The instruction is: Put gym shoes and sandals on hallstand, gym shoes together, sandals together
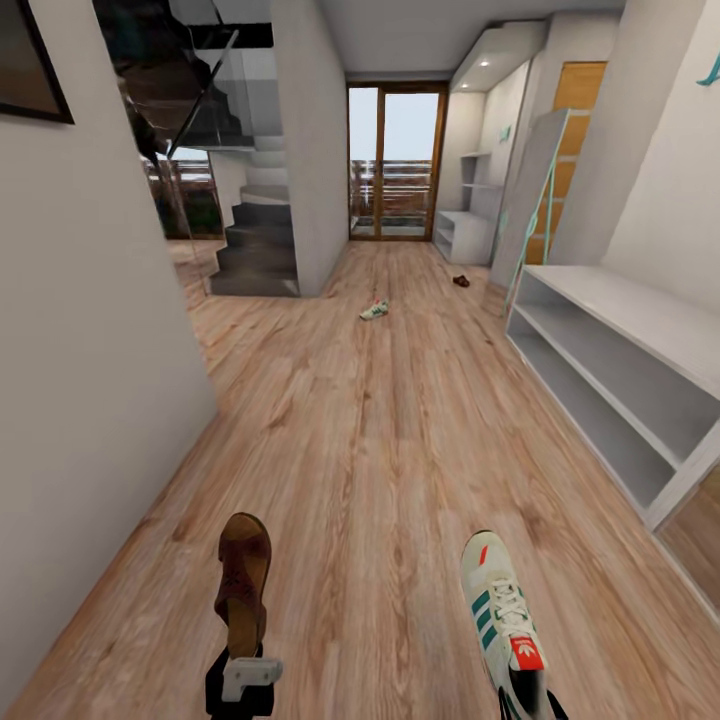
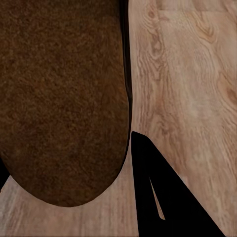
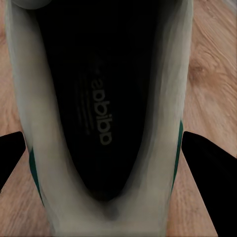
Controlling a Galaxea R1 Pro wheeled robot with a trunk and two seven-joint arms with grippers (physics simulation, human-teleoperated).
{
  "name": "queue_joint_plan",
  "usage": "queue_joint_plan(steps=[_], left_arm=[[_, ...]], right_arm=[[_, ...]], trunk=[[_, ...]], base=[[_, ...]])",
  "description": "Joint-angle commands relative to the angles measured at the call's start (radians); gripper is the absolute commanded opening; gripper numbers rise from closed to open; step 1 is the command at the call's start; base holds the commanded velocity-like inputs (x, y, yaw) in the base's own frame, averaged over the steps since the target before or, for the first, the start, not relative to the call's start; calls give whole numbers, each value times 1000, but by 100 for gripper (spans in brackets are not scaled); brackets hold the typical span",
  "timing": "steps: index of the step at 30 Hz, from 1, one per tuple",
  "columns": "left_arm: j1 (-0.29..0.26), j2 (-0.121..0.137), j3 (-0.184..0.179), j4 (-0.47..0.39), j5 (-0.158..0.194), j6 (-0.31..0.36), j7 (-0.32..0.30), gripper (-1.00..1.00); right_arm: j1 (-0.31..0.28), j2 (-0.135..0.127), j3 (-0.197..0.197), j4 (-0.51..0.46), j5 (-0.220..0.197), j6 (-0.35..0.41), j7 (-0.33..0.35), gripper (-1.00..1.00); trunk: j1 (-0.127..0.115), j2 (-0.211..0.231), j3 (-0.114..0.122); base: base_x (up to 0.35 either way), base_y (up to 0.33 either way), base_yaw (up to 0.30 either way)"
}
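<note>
Two held shoes, toes forward | left fingers [image 1: 243, 668] grip sandal [image 1: 243, 580] | right fingers [image 1: 528, 700] grip gym shoe [image 1: 500, 610]

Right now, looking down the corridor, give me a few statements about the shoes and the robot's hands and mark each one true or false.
1. The left hand holds a brown sandal. True.
2. The right hand holds a second sandal. False: it holds a white gym shoe with green stripes.
3. Another gym shoe lies on the corridor floor farther down. True.
4. The other sandal already sits on the far hallstand. False: it lies on the floor in front of it.
5. The near grey bench on the right has shoes on its shelves. False: no shoes show on them.
</note>
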Motion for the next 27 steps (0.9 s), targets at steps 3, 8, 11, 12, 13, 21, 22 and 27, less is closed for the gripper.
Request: queue_joint_plan(steps=[3,8,11,12,13,21,22,27], left_arm=[[0,-1,2,0,-15,-2,6,-100],[0,-1,2,1,-15,-2,6,-100],[0,-1,2,1,-14,-2,6,-100],[0,-1,2,1,-15,-2,6,-100],[0,-1,2,1,-15,-2,6,-100],[0,-1,2,2,-14,-2,6,-100],[0,-1,2,1,-14,-2,6,-100],[0,-1,1,2,-15,-2,6,-100]], right_arm=[[-1,1,-7,1,10,-3,0,-100],[-1,1,-7,1,10,-3,0,-100],[-1,1,-7,1,10,-3,0,-100],[-1,1,-7,1,10,-3,0,-100],[-1,1,-7,1,10,-3,0,-100],[-1,1,-7,1,10,-3,0,-100],[-1,1,-7,1,10,-3,0,-100],[-1,1,-7,1,10,-3,0,-100]], trunk=[[0,0,-1],[0,0,-1],[0,0,-1],[0,0,-1],[0,0,-1],[0,0,-1],[0,0,-1],[0,0,-1]], base=[[338,0,0],[338,0,0],[338,0,0],[338,0,0],[338,0,0],[338,0,0],[338,0,0],[338,0,0]])
